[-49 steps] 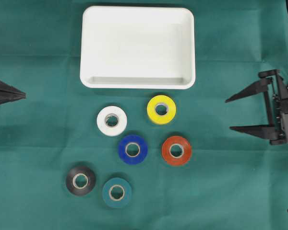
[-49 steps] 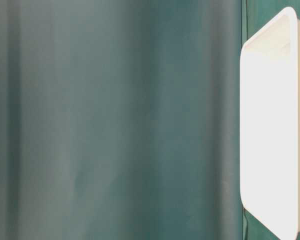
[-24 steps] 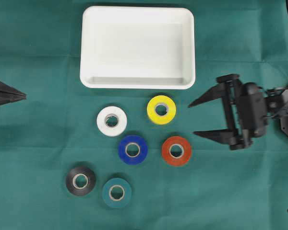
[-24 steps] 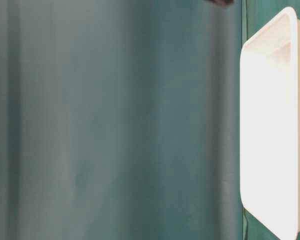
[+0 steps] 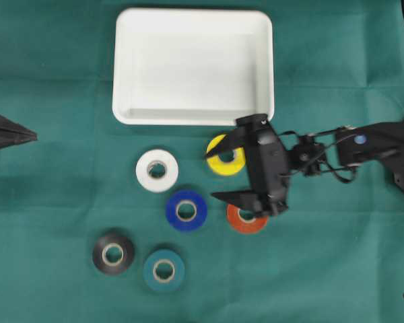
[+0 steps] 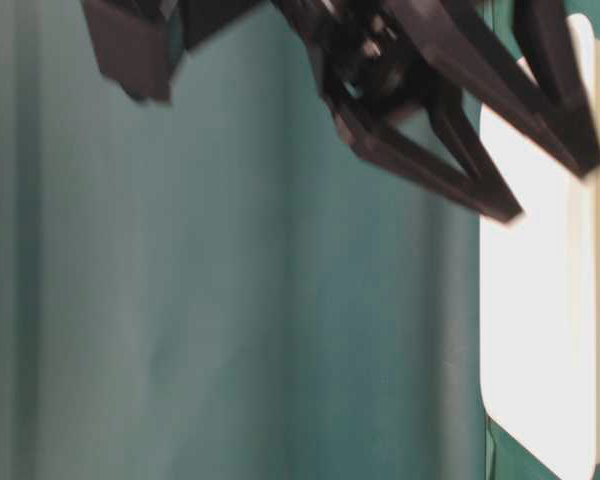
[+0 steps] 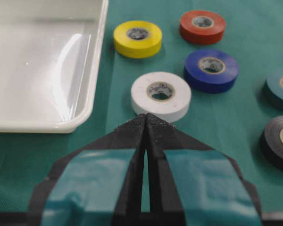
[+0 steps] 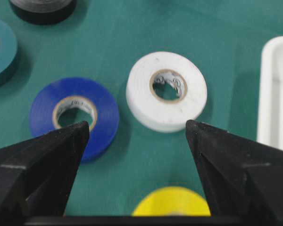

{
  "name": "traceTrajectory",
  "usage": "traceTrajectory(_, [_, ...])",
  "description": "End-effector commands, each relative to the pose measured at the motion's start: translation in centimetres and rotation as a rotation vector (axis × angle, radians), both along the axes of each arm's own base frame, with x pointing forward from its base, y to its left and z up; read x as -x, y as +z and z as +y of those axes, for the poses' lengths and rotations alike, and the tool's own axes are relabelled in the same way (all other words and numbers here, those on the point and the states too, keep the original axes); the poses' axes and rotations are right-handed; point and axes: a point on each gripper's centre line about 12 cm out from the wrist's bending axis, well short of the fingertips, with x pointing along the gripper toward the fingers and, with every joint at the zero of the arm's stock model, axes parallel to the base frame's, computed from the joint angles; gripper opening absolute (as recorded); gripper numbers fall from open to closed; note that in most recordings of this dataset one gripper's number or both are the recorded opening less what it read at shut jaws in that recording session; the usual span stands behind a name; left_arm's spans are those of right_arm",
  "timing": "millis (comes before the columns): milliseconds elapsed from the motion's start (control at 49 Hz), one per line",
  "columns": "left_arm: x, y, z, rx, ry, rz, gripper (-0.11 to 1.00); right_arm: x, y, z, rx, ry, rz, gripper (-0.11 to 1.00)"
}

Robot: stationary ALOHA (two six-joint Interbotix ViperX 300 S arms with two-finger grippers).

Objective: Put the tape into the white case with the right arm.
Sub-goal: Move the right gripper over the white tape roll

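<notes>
From overhead, the white case [image 5: 192, 66] lies empty at the far middle of the green table [image 5: 54, 282]. Six tape rolls lie flat on the cloth in front of it, all outside the case: white roll [image 5: 157, 169], yellow roll [image 5: 223, 160], blue roll [image 5: 186, 210], red roll [image 5: 243, 220], black roll [image 5: 113, 254] and teal roll [image 5: 163, 270]. The right gripper [image 5: 218, 175] reaches in from the right edge, its jaws spread wide and holding nothing; one fingertip lies over the yellow roll, the other by the red roll's edge. Only the tip of the left gripper [image 5: 27, 134] shows at the left edge.

The table-level view shows none of the rolls. It gives only the case's [image 6: 540, 330] rim at the right edge, turned sideways, and the right gripper [image 6: 555, 190], blurred, with its two pointed fingers clearly apart near the case.

The left wrist view shows the left gripper [image 7: 146, 123], teal-marked, with its fingers pressed together on nothing, its tip just before the white roll [image 7: 161, 95]. The case [image 7: 80, 101] sits at upper left.

The right wrist view looks between the open fingers [image 8: 47, 155]: the white roll [image 8: 166, 91] and blue roll [image 8: 74, 116] lie ahead, and the yellow roll [image 8: 172, 201] sits at the bottom edge between the jaws, though whether they touch it I cannot tell.
</notes>
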Motion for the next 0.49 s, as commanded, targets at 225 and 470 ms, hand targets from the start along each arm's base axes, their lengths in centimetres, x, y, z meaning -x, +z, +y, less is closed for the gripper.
traceTrajectory(225, [-0.1, 0.4, 0.0, 0.000, -0.001, -0.011, 0.00, -4.4, 0.5, 0.5, -0.003, 0.003, -0.043, 0.54])
traceTrajectory(470, [-0.1, 0.4, 0.0, 0.000, -0.001, -0.011, 0.00, -6.7, -0.1, 0.7, -0.002, 0.002, -0.040, 0.54])
